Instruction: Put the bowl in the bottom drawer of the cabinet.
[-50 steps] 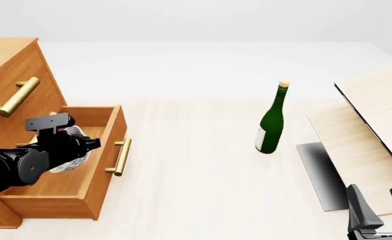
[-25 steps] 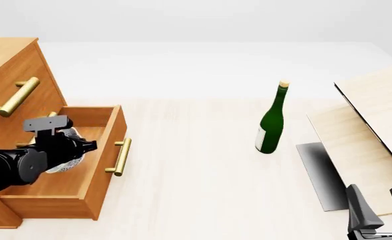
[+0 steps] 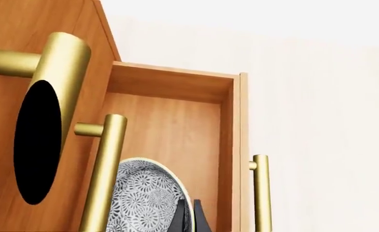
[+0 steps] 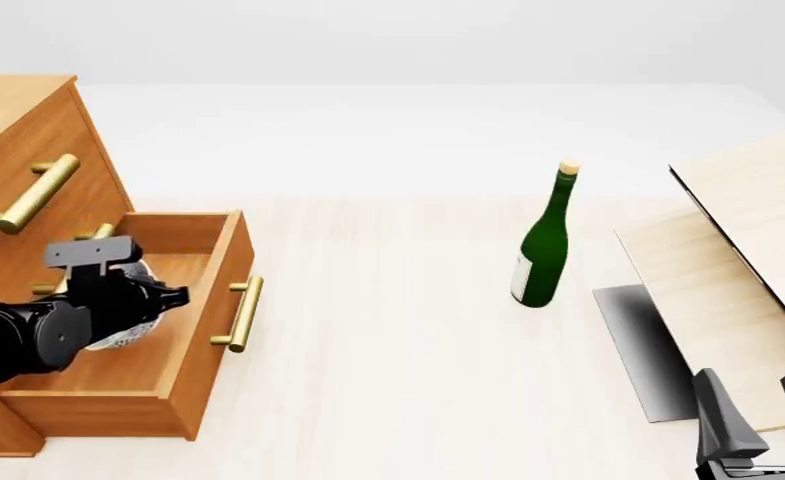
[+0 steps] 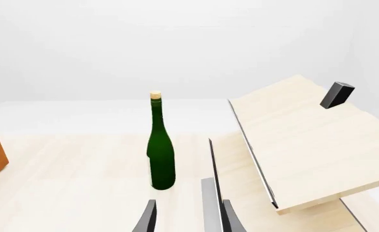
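So off to the side there's a green bottle (image 4: pixel 544 248) standing upright on the pale table (image 4: pixel 406 350), sitting at about 2 o'clock from the middle of the front view, with a cork-coloured top and a light label showing low on its body. Over at 3 to 4 o'clock, pale light-wood boards (image 4: pixel 746 250) are leaning at an angle, one overlapping the other, with dark thin edges showing. A flat grey panel (image 4: pixel 639 345) is lying on the table right under them. In the right wrist view a small dark block (image 5: pixel 337 94) is sitting on the upper board, and the bottle is standing well apart from the boards.
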Available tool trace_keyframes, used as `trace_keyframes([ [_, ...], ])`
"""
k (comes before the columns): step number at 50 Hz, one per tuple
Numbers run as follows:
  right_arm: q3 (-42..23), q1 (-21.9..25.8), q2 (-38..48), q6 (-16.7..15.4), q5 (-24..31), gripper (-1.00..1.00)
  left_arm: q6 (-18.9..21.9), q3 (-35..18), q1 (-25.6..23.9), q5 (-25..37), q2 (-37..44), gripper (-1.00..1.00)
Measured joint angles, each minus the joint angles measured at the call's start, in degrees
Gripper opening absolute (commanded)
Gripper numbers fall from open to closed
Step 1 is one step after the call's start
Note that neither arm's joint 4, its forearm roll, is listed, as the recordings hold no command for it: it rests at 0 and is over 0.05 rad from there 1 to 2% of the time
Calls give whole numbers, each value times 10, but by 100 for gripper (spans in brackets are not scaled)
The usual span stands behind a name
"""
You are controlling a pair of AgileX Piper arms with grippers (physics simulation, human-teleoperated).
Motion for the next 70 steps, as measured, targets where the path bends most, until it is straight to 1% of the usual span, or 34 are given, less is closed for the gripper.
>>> trace_keyframes([
  [11, 0, 0, 0, 0, 0, 100, 3, 3, 4, -10, 8, -100],
  [26, 0, 0, 0, 0, 0, 100, -4, 6, 2, -19, 15, -100],
  [27, 0, 0, 0, 0, 0, 100, -5, 7, 2, -19, 14, 100],
  [57, 0, 0, 0, 0, 0, 100, -23, 8, 1, -25, -9, 100],
  [70, 0, 0, 0, 0, 0, 100, -64, 7, -27, -30, -40, 100],
])
